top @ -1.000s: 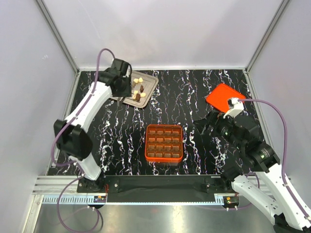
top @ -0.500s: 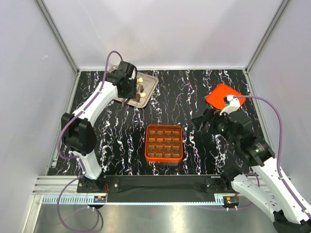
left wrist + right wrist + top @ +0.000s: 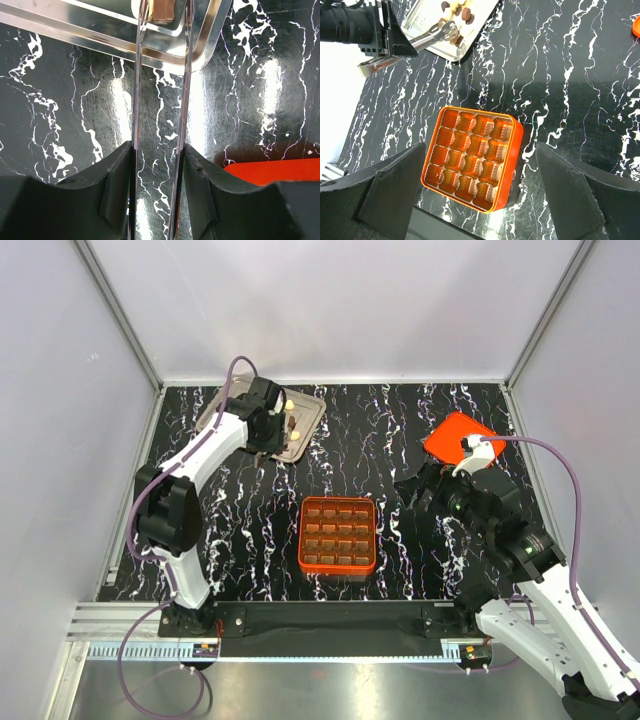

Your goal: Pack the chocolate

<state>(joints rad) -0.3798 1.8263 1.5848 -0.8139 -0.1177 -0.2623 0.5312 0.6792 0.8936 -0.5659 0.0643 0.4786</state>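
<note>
Overhead, left gripper (image 3: 286,434) fingers stood narrowly apart above the tray's edge, touching nothing. Right gripper (image 3: 480,145) gaped wide.

Black, white-veined table (image 3: 380,430). Open orange box (image 3: 337,568), brown grid cells inside, near centre. Orange lid (image 3: 455,435) flat at far right, well apart. Metal tray (image 3: 310,415) at far left.

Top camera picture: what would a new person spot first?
Probably the bright orange square box with empty brown grid cells, in the middle of the black marbled table. Next, a flat orange lid at the far right, and the silver metal tray at the far left holding small brown and cream chocolates, with the left end effector over it.
</note>
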